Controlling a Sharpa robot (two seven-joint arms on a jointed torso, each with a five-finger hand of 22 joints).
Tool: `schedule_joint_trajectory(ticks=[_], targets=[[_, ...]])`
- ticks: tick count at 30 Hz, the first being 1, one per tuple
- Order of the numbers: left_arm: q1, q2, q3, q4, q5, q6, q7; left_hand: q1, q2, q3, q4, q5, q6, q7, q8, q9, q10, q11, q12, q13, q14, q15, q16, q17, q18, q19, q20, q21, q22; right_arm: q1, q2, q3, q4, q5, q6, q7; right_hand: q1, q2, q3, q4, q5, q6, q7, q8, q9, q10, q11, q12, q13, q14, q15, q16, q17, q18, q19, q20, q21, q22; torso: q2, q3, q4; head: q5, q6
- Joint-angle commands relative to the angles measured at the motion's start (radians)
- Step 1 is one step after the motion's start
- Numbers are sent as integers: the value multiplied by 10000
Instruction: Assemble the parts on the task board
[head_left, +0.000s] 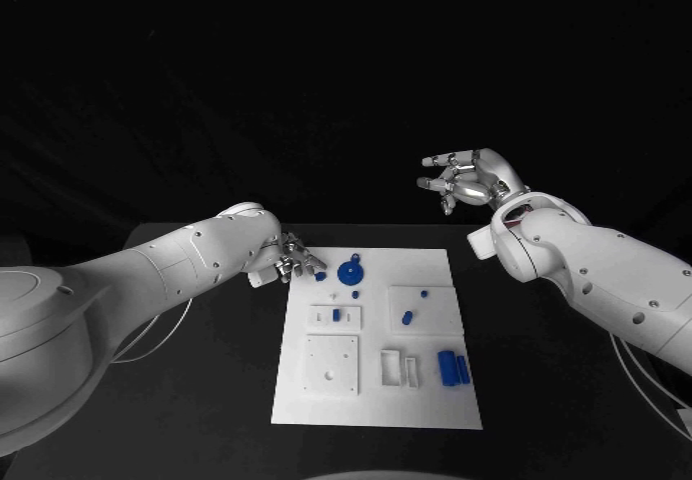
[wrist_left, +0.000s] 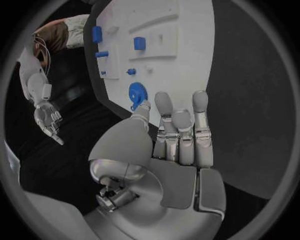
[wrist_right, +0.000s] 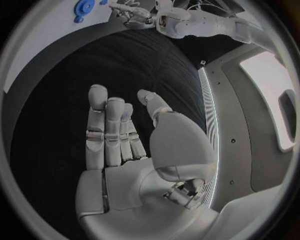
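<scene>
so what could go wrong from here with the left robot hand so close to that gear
The left robot hand sits at the task board's far left corner, fingertips right beside the blue gear. A careless reach could knock the gear off its spot or nudge the small blue piece next to it. The board lies loose-looking on the table, so a push may shift it. The right robot hand is raised away, giving no support.

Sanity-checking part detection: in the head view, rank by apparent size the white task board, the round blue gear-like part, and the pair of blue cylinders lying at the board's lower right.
1. White task board, by far the largest.
2. Pair of blue cylinders and round blue gear-like part: too alike in apparent size to rank; the cylinders also lie nearer the camera.
</scene>
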Motion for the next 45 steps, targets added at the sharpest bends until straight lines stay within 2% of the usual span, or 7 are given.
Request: schedule_joint_trajectory(ticks=[1, 6, 12, 14, 18, 29, 45], targets=[[92, -139, 31, 292, -13, -616, 352, 126, -128, 162, 52, -448, -46, 156, -186, -402, -7, 94, -109, -64, 8, 47, -136, -65, -46, 51, 22, -128, 154, 2, 4, 5, -27, -21, 165, 23, -56, 7, 77, -8, 29, 89, 24, 23, 14, 14, -46, 46, -3, -1, -22, 29, 16, 157, 299, -14, 53, 305, 5, 0, 19, 5, 31], [176, -307, 42, 546, -333, -1113, 859, 1638, 305, 694, -1074, 1651, -63, 188, -591, -1464, -276, 131, -685, -390, -81, 89, -769, -415, -40, -48, 74, -496, 5, 1, 0, 4, -53, -102, 183, 10, -46, 9, 135, -55, 21, 110, 25, 22, 14, 21, -46, 37, -9, -1, -22, 26, 17, 158, 298, -16, 65, 309, 8, -12, 23, 26, 45], [204, -389, 36, 727, -660, -1589, 1754, 2006, 535, 2308, -2289, 1575, -295, 598, -759, -3925, -513, 292, -956, -513, -237, 226, -930, -567, 105, -162, 188, -685, 197, 1, 6, 3, -62, -134, 202, -13, -81, 8, 255, -113, 29, 126, 25, 22, 14, 18, -51, 39, -1, 6, -28, 32, 26, 156, 299, -21, 102, 316, 11, -20, 10, 35, 65], [205, -396, 30, 771, -952, -1748, 2052, 1931, 382, 2370, -2328, 995, -268, 579, -766, -4550, -584, 261, -953, -508, -294, 240, -952, -610, 106, -205, 219, -738, 175, 1, 8, 3, -63, -131, 208, -19, -81, 8, 255, -113, 29, 126, 25, 22, 14, 18, -51, 39, -1, 6, -28, 32, 26, 156, 299, -21, 102, 316, 9, -23, 11, 39, 72], [192, -398, 1, 801, -1266, -1913, 2378, 2018, 290, 2561, -2270, 882, -31, 618, -767, -6151, -637, 283, -1001, -567, -338, 253, -994, -749, 115, -198, 235, -873, 183, 0, 10, 2, -51, -162, 212, -31, -80, 6, 304, -145, 37, 133, 26, 23, 15, 18, -51, 35, -2, 7, -29, 32, 29, 157, 295, -22, 100, 315, 7, -21, 17, 41, 94], [-50, -280, -191, 578, -2206, -2242, 3224, 2122, 610, 3110, -2340, 1127, 394, 622, -787, -6617, -814, 335, -1129, -667, -562, 311, -1012, -842, 164, -390, 273, -811, 220, -11, 20, -1, 39, -483, 258, -92, -131, 0, 565, -274, 20, 215, 23, 25, 16, 43, -61, 34, 3, 28, -36, 41, 45, 160, 297, -29, 186, 328, 16, -26, -3, 74, 144], [-368, -84, -292, 73, -2729, -1970, 3484, 2041, 567, 3481, -2367, 1093, 491, 663, -778, -6667, -884, 375, -1047, -671, -632, 349, -902, -940, 224, -496, 316, -622, 217, -34, 45, -2, 34, -514, 273, -95, -183, -2, 622, -265, 23, 219, 24, 26, 17, 45, -61, 37, 9, 30, -36, 37, 47, 159, 292, -29, 206, 326, 10, -4, 6, 67, 126]])
